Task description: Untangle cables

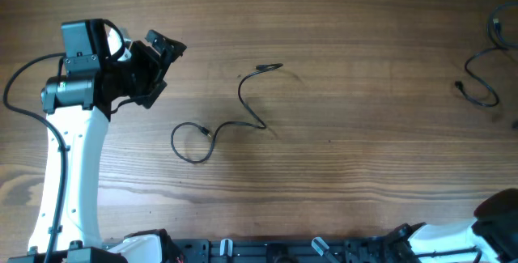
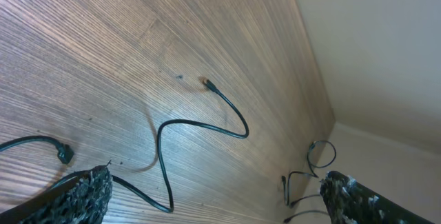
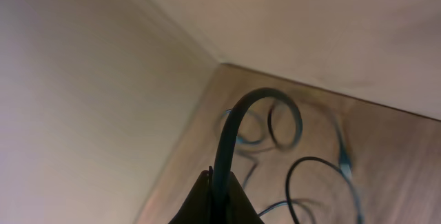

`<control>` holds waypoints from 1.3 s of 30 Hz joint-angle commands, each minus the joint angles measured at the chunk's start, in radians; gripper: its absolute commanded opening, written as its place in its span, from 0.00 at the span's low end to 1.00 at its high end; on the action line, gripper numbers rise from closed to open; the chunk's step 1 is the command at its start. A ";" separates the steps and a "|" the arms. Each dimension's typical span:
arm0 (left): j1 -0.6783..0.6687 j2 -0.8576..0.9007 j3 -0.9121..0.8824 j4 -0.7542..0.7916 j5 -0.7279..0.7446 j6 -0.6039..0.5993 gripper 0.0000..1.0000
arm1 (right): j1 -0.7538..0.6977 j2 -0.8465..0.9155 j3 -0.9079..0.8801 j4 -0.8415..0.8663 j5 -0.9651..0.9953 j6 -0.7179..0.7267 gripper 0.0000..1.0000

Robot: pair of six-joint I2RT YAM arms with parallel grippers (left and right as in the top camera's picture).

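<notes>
We see the thin black silvery-plugged cable (image 1: 243, 109) lying on the brown wooden table (image 1: 364, 182), slanting lower-left to upper-right, just right of our wide-open left gripper (image 1: 162, 69), the nearer one, while the right gripper (image 3: 210, 200) seems pinched shut on a blurred dark cord (image 3: 238, 120).

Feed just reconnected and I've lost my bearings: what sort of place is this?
Probably a robot lab bench rather than a home: a bare wood-grain table, a white arm rising from its near edge, loose cables lying on it, and plain walls closing the far corner.
</notes>
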 commanded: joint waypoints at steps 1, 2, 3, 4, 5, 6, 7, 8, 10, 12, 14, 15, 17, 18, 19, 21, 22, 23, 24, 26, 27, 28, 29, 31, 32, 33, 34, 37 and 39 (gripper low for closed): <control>-0.004 0.007 -0.003 -0.010 -0.012 0.024 1.00 | 0.051 0.101 0.010 0.006 0.194 0.041 0.04; -0.004 0.007 -0.003 -0.012 -0.012 0.024 1.00 | 0.068 0.146 0.010 -0.004 0.196 0.041 0.04; -0.004 0.007 -0.003 -0.012 -0.012 0.024 1.00 | 0.081 0.193 0.010 -0.030 0.196 0.041 0.04; -0.004 0.007 -0.003 -0.012 -0.012 0.024 1.00 | 0.088 0.230 0.010 -0.058 0.196 0.040 0.04; -0.004 0.007 -0.003 -0.012 -0.012 0.024 1.00 | 0.092 0.270 0.010 -0.093 0.196 0.041 0.04; -0.004 0.007 -0.003 -0.012 -0.012 0.024 1.00 | 0.092 0.321 0.010 -0.149 0.196 0.042 0.04; -0.004 0.007 -0.003 -0.012 -0.012 0.024 1.00 | 0.091 0.371 0.009 -0.205 0.196 0.047 0.04; -0.004 0.007 -0.003 -0.012 -0.012 0.024 1.00 | 0.091 0.419 0.009 -0.243 0.183 0.036 0.04; -0.004 0.007 -0.003 -0.011 -0.013 0.024 1.00 | 0.091 0.472 0.009 -0.261 0.037 -0.103 0.78; -0.004 0.007 -0.003 -0.011 -0.013 0.024 1.00 | 0.090 0.478 0.010 -0.259 -0.131 -0.151 1.00; -0.004 0.007 -0.003 -0.012 -0.012 0.024 1.00 | 0.093 0.446 0.011 -0.253 -0.255 -0.169 1.00; -0.004 0.007 -0.003 -0.012 -0.012 0.024 1.00 | 0.095 0.420 0.012 -0.249 -0.258 -0.169 1.00; -0.004 0.007 -0.003 -0.011 -0.012 0.024 1.00 | 0.098 0.314 0.014 -0.218 -0.208 -0.167 1.00; -0.004 0.007 -0.003 -0.011 -0.012 0.024 1.00 | 0.098 0.257 0.014 -0.199 -0.181 -0.167 1.00; -0.004 0.007 -0.003 -0.011 -0.013 0.024 1.00 | 0.098 0.219 0.014 -0.188 -0.158 -0.167 1.00; -0.004 0.007 -0.003 -0.011 -0.012 0.024 1.00 | 0.108 0.096 0.014 -0.163 -0.149 -0.168 1.00; -0.004 0.007 -0.003 -0.011 -0.013 0.024 1.00 | 0.127 0.039 0.014 -0.155 -0.158 -0.172 1.00; -0.004 0.007 -0.003 -0.011 -0.013 0.024 1.00 | 0.154 0.004 0.014 -0.156 -0.169 -0.181 1.00; -0.004 0.007 -0.003 -0.011 -0.012 0.029 1.00 | 0.199 -0.025 0.013 -0.158 -0.210 -0.226 1.00; -0.004 0.007 -0.003 -0.011 -0.012 0.101 1.00 | 0.332 -0.043 0.013 -0.188 -0.286 -0.314 1.00; -0.004 0.007 -0.003 -0.011 -0.014 0.146 1.00 | 0.394 -0.043 0.013 -0.212 -0.299 -0.352 1.00; -0.003 0.007 -0.003 -0.012 -0.037 0.192 1.00 | 0.472 -0.038 0.010 -0.241 -0.300 -0.394 1.00; -0.003 0.007 -0.003 -0.016 -0.130 0.207 1.00 | 0.575 -0.029 0.009 -0.280 -0.300 -0.442 1.00; -0.002 0.007 -0.003 -0.027 -0.280 0.206 1.00 | 0.721 -0.008 0.008 -0.322 -0.285 -0.485 0.99; 0.010 0.008 -0.003 -0.035 -0.349 0.206 1.00 | 0.820 0.013 0.008 -0.352 -0.268 -0.487 0.94; 0.027 0.011 -0.003 -0.043 -0.381 0.206 1.00 | 0.890 0.031 0.008 -0.373 -0.237 -0.497 0.88; 0.053 0.018 -0.003 -0.054 -0.405 0.206 1.00 | 0.957 0.053 0.008 -0.401 -0.220 -0.536 0.87; 0.172 0.058 -0.003 -0.104 -0.407 0.206 0.99 | 1.109 0.127 0.008 -0.487 -0.209 -0.718 0.80; 0.229 0.084 -0.003 -0.137 -0.404 0.206 0.98 | 1.208 0.200 0.008 -0.577 -0.209 -0.876 0.77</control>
